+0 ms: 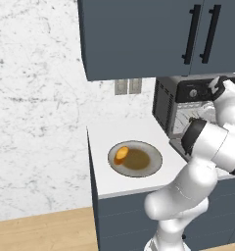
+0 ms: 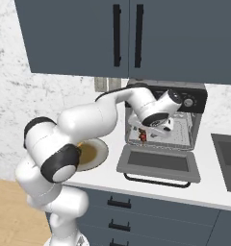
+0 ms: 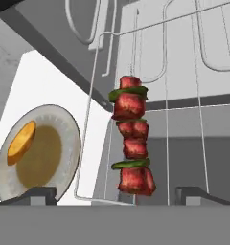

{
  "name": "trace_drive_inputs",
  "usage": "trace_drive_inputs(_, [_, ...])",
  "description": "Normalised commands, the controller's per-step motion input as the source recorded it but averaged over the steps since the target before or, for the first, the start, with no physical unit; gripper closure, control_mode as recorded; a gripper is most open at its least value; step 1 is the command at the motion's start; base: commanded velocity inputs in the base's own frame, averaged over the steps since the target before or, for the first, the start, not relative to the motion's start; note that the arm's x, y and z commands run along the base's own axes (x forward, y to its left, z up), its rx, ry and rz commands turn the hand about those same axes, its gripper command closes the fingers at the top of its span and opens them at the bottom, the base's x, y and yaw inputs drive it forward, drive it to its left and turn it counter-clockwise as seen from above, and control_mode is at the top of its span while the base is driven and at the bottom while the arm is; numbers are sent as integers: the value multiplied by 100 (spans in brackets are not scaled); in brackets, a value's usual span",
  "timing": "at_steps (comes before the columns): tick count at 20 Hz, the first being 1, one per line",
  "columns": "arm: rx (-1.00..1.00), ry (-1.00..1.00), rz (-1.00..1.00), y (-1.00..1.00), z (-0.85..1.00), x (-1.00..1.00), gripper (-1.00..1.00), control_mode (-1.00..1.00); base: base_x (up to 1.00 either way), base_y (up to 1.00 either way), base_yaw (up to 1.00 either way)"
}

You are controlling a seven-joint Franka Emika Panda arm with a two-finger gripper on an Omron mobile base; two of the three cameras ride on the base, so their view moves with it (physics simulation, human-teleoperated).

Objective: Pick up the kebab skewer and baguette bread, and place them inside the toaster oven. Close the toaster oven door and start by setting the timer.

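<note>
So right now my gripper [image 3: 116, 194] is spread wide and empty, with the kebab skewer [image 3: 130, 143] lying on the wire rack [image 3: 184, 57] inside the toaster oven [image 2: 182, 103]. In the hand view the skewer sits between the two finger tips but clear of both, its long axis running 12 to 6, nothing clamped on it. That half of the job looks done to me.

Next up is the baguette bread [image 3: 21, 142]. From the hand camera it's off at about 9 o'clock from the gripper, resting on the far-left rim of the grey plate [image 3: 71, 139], long axis tilted roughly 1 to 7. I'd guess I have to back out of the oven mouth and swing that way, then line the fingers across the loaf's short side.

The left base view gives me the plate and loaf [image 1: 121, 154] cleanly on the desk [image 1: 105, 135], at 9 o'clock from the oven. The right base view hides most of the plate behind the arm, but it shows the toaster oven door [image 2: 158, 163] dropped fully open, flat on the desk, and the skewer [image 2: 143, 136] on the rack.
</note>
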Motion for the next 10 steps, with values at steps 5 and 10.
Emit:
trace_drive_inputs(5, [-2, -1, 0, 100, 0, -91, -100, -100, 0, 0, 0])
trace_drive_inputs(10, [-8, 10, -3, 100, -14, -30, -100, -100, 0, 0, 0])
